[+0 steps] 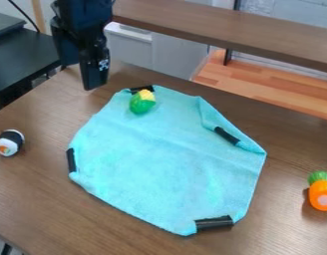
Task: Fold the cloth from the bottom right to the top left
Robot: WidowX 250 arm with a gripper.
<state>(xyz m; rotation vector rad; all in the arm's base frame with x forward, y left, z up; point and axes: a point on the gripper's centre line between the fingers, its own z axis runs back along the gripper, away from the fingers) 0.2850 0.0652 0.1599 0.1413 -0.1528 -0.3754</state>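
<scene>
In the middle, the cloth point(159, 149) is lying spread from mid-left to lower right, risking bunching if a pull is dragging all of it. At upper left, the gripper point(87, 74) is hanging apart from it, seemingly holding nothing; I cannot tell whether its jaws are parting or meeting. At upper middle, the green-and-yellow toy point(142, 102) is resting on the cloth, perhaps propping up a landing fold. At lower right, the black strip point(213, 223) could be slipping from a shallow grasp.

Turquoise cloth point(159, 159) with black patches, yellow-and-green toy point(142, 102), orange-and-green toy point(322, 191)
</scene>
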